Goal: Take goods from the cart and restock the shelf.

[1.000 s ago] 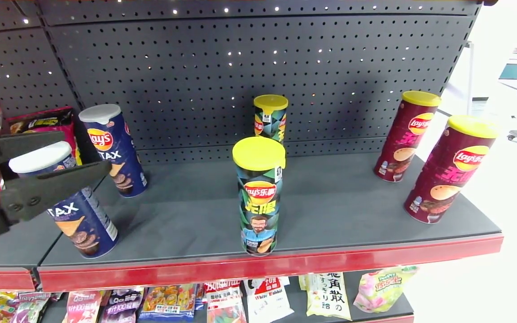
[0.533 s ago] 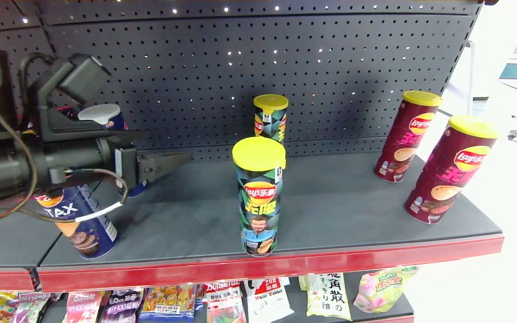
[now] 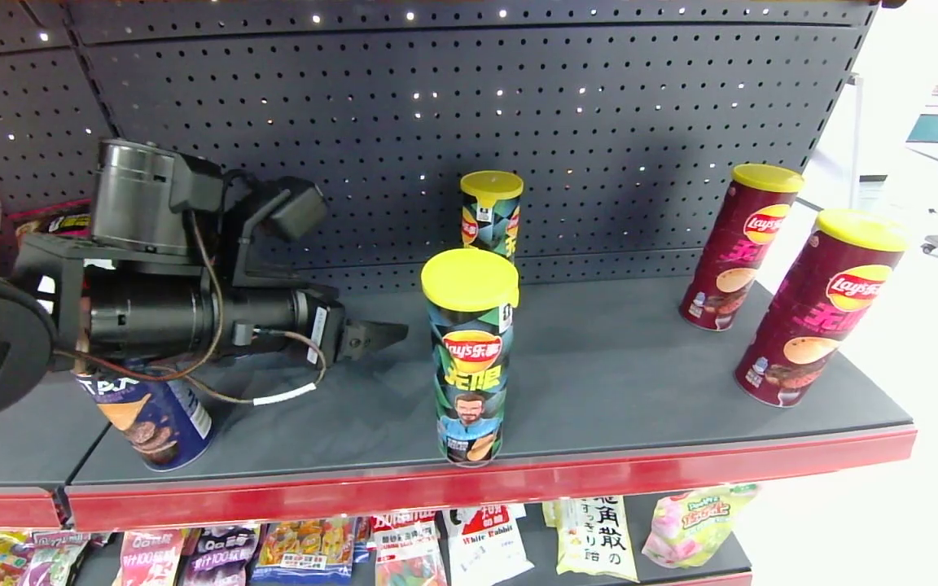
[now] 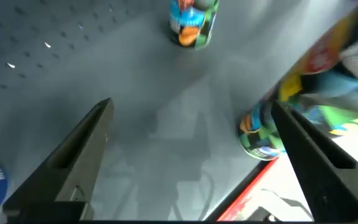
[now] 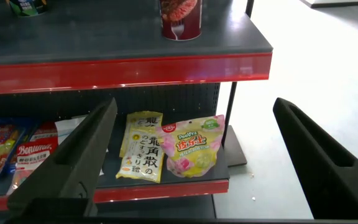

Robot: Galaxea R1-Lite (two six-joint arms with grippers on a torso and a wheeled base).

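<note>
My left gripper hangs open and empty over the grey shelf, its tips pointing at the front green chip can a short way to its right. In the left wrist view the open fingers frame bare shelf, with the front green can beside one finger and the rear green can farther off. A blue chip can stands at the front left, partly hidden under the left arm. My right gripper is open and empty, low in front of the shelf's red edge.
Two maroon chip cans stand at the shelf's right end, and a rear green can stands by the pegboard. Snack bags lie on the lower shelf. Bare shelf lies between the green and maroon cans.
The left arm has swung right across the shelf, from around the front blue can to near the front green can. The blue can stays standing on the shelf.
</note>
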